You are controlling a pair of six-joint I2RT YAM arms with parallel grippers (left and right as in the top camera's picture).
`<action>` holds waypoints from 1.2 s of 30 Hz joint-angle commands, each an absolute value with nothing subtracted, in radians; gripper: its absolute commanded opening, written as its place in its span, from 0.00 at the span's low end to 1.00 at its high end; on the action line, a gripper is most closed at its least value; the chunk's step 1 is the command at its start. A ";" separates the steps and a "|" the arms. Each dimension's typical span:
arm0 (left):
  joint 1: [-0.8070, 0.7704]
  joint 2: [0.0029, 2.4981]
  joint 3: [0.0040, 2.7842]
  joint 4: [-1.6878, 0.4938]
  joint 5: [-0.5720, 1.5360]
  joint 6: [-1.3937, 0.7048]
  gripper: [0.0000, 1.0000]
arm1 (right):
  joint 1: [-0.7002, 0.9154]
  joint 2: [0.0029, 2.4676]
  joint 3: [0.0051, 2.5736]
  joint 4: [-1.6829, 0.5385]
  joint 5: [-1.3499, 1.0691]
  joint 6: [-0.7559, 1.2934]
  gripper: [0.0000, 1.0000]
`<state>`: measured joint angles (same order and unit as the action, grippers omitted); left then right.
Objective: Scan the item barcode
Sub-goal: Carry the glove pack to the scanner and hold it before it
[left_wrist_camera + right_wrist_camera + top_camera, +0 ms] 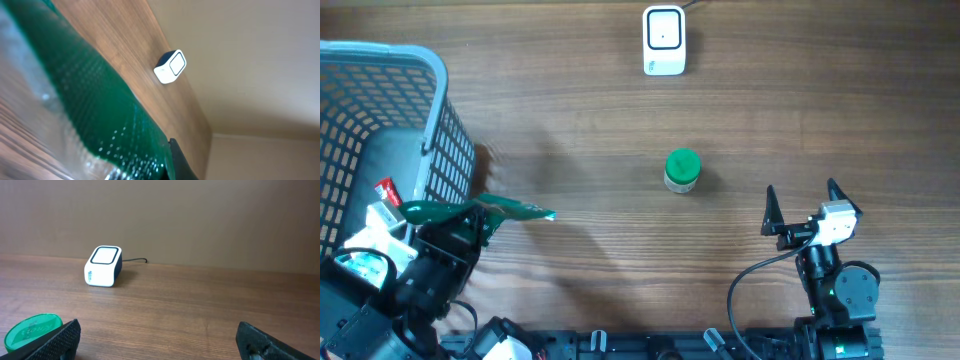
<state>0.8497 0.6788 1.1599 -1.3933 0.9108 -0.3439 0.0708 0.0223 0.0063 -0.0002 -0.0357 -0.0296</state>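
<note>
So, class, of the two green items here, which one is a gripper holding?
The flat green packet, clamped in the left gripper beside the basket. The green-lidded jar stands alone mid-table, untouched; the right gripper is open and empty.

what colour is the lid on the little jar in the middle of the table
Green; the lid shows best in the overhead view.

Jar (682, 170) mid-table — open wood (670, 110) to scanner (664, 40).

Green packet (100, 115), seemingly dotted; white scanner (663, 40).
</note>
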 commanded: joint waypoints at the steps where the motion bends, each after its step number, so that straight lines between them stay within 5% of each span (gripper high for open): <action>1: 0.846 0.674 1.163 -1.392 0.901 -0.180 0.04 | 0.071 0.023 0.005 0.004 -0.023 -0.020 1.00; 11: 0.787 0.676 1.163 -1.283 0.907 -0.130 0.04 | 0.071 0.023 0.005 0.004 -0.023 -0.019 1.00; 17: 0.630 0.740 1.163 -0.969 0.867 -0.368 0.04 | 0.071 0.023 0.005 0.004 -0.023 -0.019 1.00; 26: 0.069 1.005 1.163 -0.902 0.553 -0.418 0.04 | 0.071 0.023 0.005 0.004 -0.023 -0.019 1.00; 36: -0.370 1.266 1.163 -0.771 0.256 -0.779 0.04 | 0.071 0.023 0.005 0.004 -0.023 -0.019 1.00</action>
